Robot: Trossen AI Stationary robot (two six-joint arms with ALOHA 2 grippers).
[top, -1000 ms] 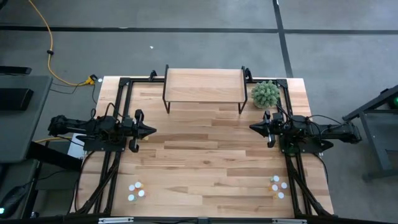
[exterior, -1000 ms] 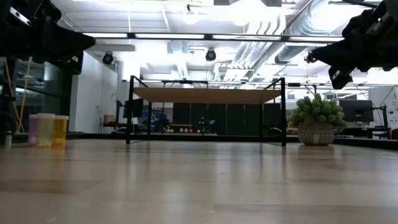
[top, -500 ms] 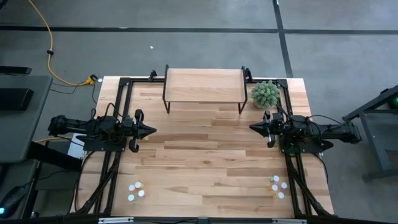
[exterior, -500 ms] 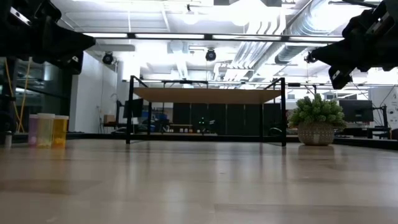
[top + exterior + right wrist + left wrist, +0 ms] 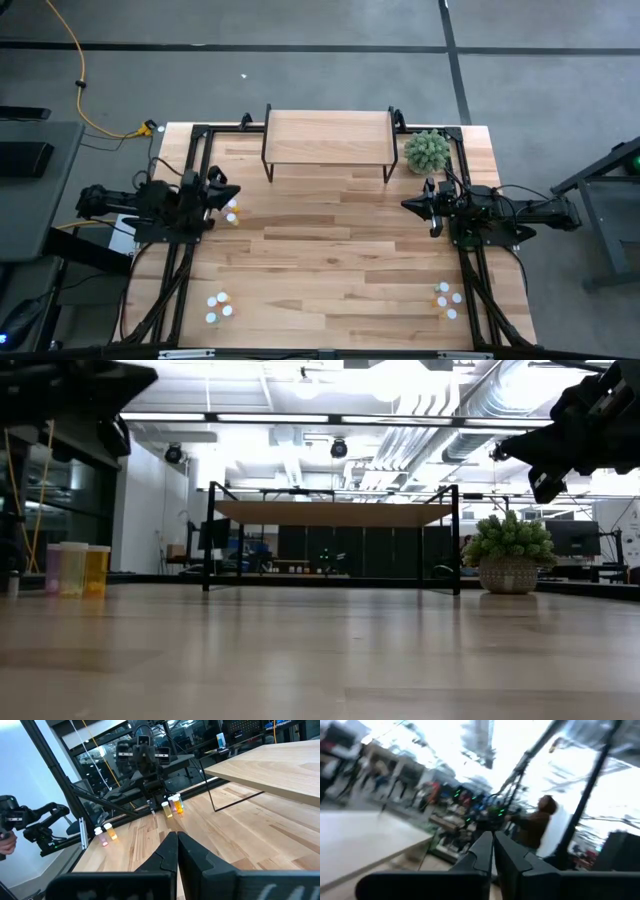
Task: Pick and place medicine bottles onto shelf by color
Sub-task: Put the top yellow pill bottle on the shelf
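The shelf [image 5: 328, 138], a light wood top on thin black legs, stands at the table's far middle, with nothing on it. Small white-capped medicine bottles stand on their bases in three groups: near left [image 5: 218, 305], near right [image 5: 447, 300] and under my left gripper [image 5: 232, 213]. My left gripper [image 5: 228, 192] is shut at the left edge and tipped upward, holding nothing. At the right edge my right gripper [image 5: 408, 205] is shut, level and empty. The right wrist view shows yellow, orange and pink bottles [image 5: 172, 806] below the left arm.
A fuzzy green plant ball [image 5: 428, 150] in a pot stands right of the shelf, close to my right arm. Black frame rails [image 5: 190, 160] run along both table sides. Bare wood planks [image 5: 330, 250] lie between the arms. A person [image 5: 540, 822] shows beyond the table.
My left gripper has risen and tipped its fingers upward while rolling, staying shut. The bottles beneath it now show in the high view. My right arm has kept still.
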